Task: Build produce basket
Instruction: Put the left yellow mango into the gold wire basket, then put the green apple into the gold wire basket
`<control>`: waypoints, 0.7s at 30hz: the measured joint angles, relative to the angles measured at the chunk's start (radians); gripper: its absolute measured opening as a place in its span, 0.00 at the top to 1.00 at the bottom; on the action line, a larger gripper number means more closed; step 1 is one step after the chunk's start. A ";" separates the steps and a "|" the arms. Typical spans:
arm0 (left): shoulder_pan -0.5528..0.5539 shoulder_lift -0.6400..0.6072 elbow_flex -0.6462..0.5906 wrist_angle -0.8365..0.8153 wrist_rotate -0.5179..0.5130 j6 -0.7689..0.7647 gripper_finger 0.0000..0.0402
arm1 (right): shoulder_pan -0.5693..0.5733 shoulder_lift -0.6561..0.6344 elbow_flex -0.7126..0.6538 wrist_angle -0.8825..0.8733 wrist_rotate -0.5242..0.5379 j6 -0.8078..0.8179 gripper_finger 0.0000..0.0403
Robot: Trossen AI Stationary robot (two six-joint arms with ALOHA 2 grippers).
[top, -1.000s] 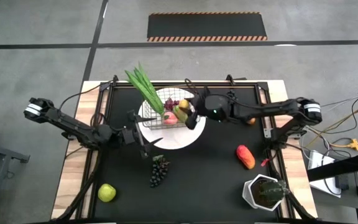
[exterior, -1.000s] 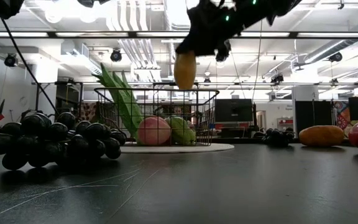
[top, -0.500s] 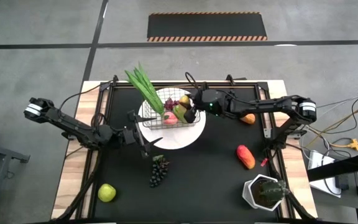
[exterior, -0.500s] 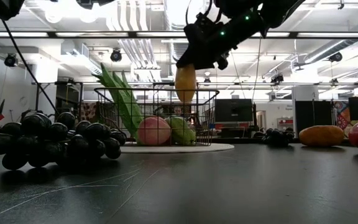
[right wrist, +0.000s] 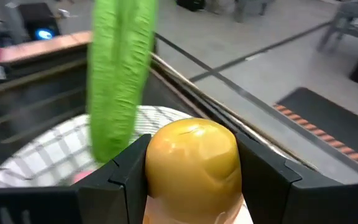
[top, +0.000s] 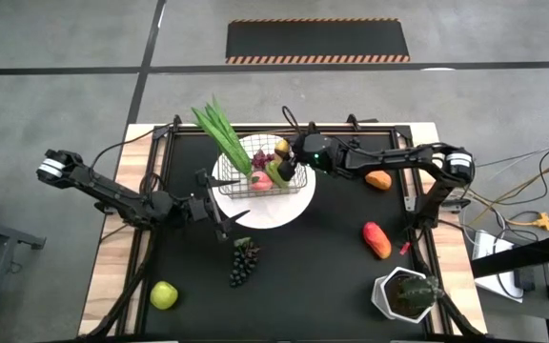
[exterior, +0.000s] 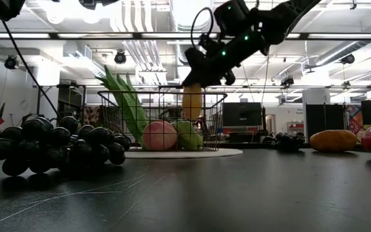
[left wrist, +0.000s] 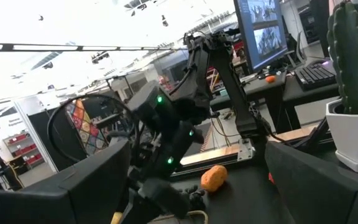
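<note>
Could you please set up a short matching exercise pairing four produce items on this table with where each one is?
1. yellow mango
2. dark grape bunch
3. yellow-green apple
4. orange

a. near the table's front left corner
b. on the mat, right of the basket
c. held by the right gripper over the basket
d. on the mat, just in front of the white plate

Pairs: 1-c, 2-d, 3-a, 4-b

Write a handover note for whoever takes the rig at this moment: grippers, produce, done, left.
Right gripper: shut on the yellow mango, partly inside the basket, not released.
Left gripper: waiting by the white plate, holding nothing visible.
Done: green stalks, peach, pear, purple grapes in the basket.
Left: dark grapes, apple, red-orange fruit, orange on the table.
</note>
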 joint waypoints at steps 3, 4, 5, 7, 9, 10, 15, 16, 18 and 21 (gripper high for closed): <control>0.000 0.000 0.000 0.000 -0.004 0.000 0.12 | -0.015 0.013 0.000 -0.002 0.049 -0.002 0.54; 0.000 0.000 0.000 0.000 -0.004 0.000 0.12 | -0.019 0.014 0.000 -0.009 0.052 0.002 0.53; 0.000 0.000 0.000 0.000 -0.004 -0.001 0.12 | -0.022 0.014 0.000 -0.019 0.052 0.002 0.53; 0.000 0.000 0.000 0.000 -0.004 -0.002 0.12 | -0.022 0.014 0.000 -0.035 0.059 -0.002 0.50; 0.000 0.000 -0.001 0.000 -0.004 -0.020 0.12 | -0.020 0.011 0.000 -0.050 0.071 -0.003 0.47; 0.000 0.000 -0.002 0.000 -0.004 -0.026 0.12 | -0.020 0.010 0.000 -0.057 0.071 -0.002 0.45; 0.000 0.000 0.011 0.002 -0.004 -0.033 0.12 | -0.021 -0.005 0.006 -0.067 0.077 0.011 0.34; 0.000 0.000 0.011 0.002 -0.004 -0.043 0.12 | -0.021 -0.009 0.011 -0.079 0.077 0.010 0.32; 0.000 0.000 0.011 0.000 -0.004 -0.053 0.12 | -0.021 -0.015 0.026 -0.116 0.078 0.000 0.29; 0.000 0.007 0.011 0.006 -0.004 -0.063 0.12 | -0.022 -0.022 0.061 -0.163 0.077 -0.011 0.25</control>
